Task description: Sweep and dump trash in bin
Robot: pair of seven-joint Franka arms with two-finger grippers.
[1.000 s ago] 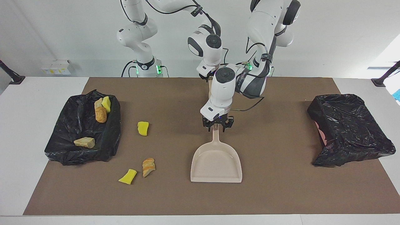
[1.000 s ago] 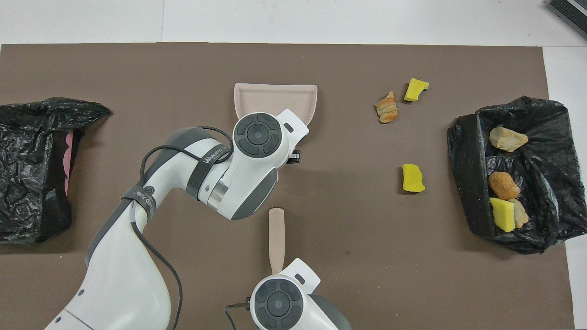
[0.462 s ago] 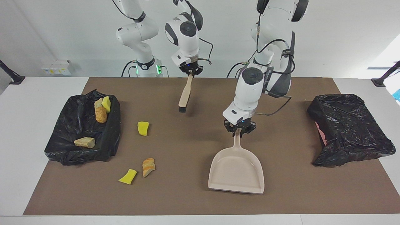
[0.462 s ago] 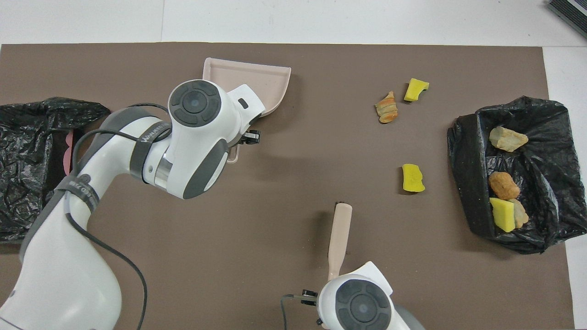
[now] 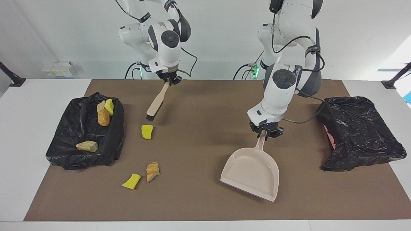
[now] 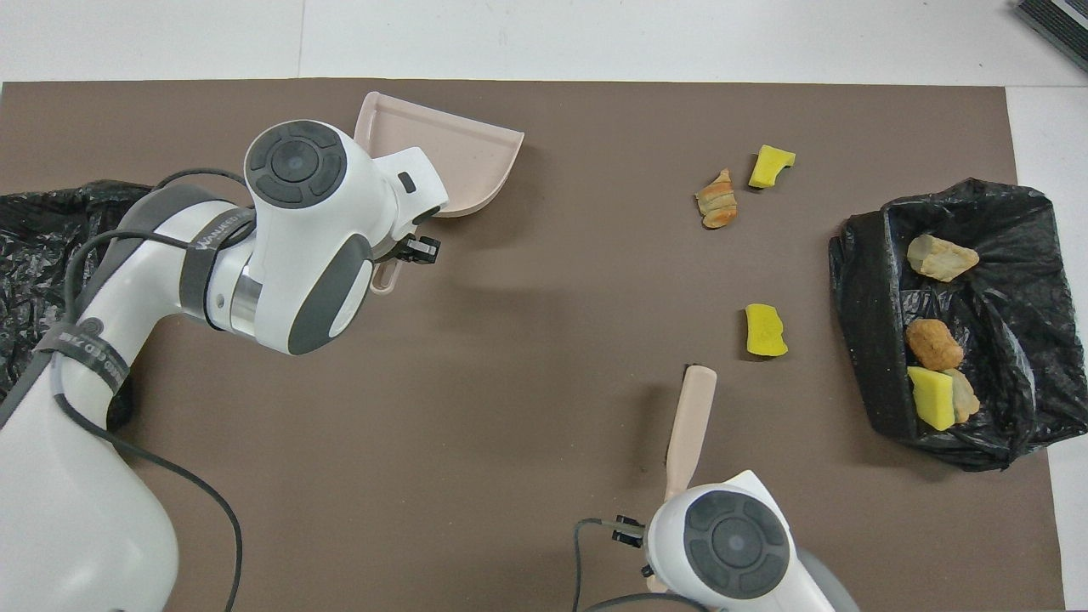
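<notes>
My left gripper (image 5: 266,132) is shut on the handle of the beige dustpan (image 5: 253,170), which slants low over the mat toward the left arm's end; it shows as dustpan (image 6: 459,153) from above. My right gripper (image 5: 169,81) is shut on the handle of a brush (image 5: 156,102), whose dark bristles hang just above the mat beside a yellow chunk (image 5: 147,132). Two more trash pieces lie farther from the robots: a bread lump (image 5: 152,171) and a yellow piece (image 5: 131,181). The black-lined bin (image 5: 64,154) at the right arm's end holds several pieces.
A second black-bagged bin (image 5: 359,131) sits at the left arm's end, beside the dustpan. The brown mat (image 5: 199,205) covers most of the white table. From above, the brush (image 6: 690,416) points at the yellow chunk (image 6: 766,330).
The left gripper carried the dustpan from the mat's middle toward the left arm's end and turned it askew. The right gripper swung the brush toward the right arm's end, close to the yellow chunk.
</notes>
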